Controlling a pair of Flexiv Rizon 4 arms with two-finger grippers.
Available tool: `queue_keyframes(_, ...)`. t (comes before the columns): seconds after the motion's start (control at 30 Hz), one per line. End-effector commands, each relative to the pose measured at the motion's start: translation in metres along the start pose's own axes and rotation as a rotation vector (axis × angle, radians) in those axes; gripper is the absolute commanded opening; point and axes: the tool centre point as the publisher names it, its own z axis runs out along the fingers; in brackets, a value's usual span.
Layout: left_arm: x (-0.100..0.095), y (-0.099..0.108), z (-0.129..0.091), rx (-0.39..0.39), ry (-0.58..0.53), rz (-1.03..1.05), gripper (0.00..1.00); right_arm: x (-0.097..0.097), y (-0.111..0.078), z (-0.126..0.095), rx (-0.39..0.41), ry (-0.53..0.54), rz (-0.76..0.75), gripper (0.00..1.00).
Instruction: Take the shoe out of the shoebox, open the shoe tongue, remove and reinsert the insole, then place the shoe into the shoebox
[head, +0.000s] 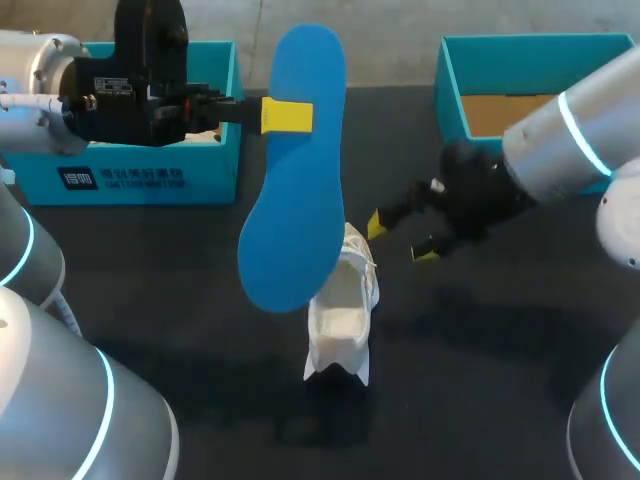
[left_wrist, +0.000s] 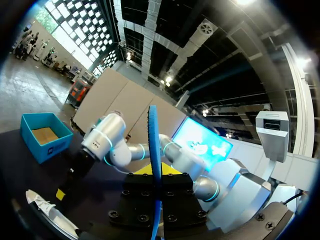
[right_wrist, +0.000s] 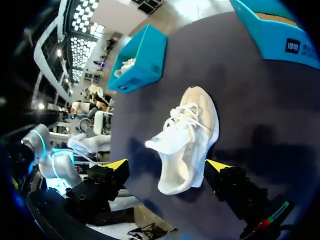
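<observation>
Head view: flat blue insole (head: 295, 170) is clamped at mid-length by left gripper (head: 288, 117), fingers closed on both faces, and held in the air above white lace-up shoe (head: 342, 315). Shoe is stood on black table (head: 480, 330), outside left teal shoebox (head: 215, 170) and right teal shoebox (head: 452, 95). Right gripper (head: 400, 237) is moving just beside the shoe, fingers spread wide, nothing held.

Left wrist view: insole is seen edge-on, pinched between the fingers.

Right wrist view: shoe (right_wrist: 187, 140) is seen ahead of the spread fingers, untouched.
</observation>
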Motion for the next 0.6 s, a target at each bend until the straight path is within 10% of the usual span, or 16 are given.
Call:
queue_keyframes(0.03, -0.001, 0.001, 0.001, 0.000, 0.002, 0.000, 0.00, 0.000, 0.008, -0.014, 0.011, 0.137, 0.034, 1.00)
queue_keyframes(0.6, -0.001, 0.001, 0.001, 0.000, 0.002, 0.000, 0.00, 0.017, 0.013, -0.044, -0.071, 0.377, 0.004, 1.00)
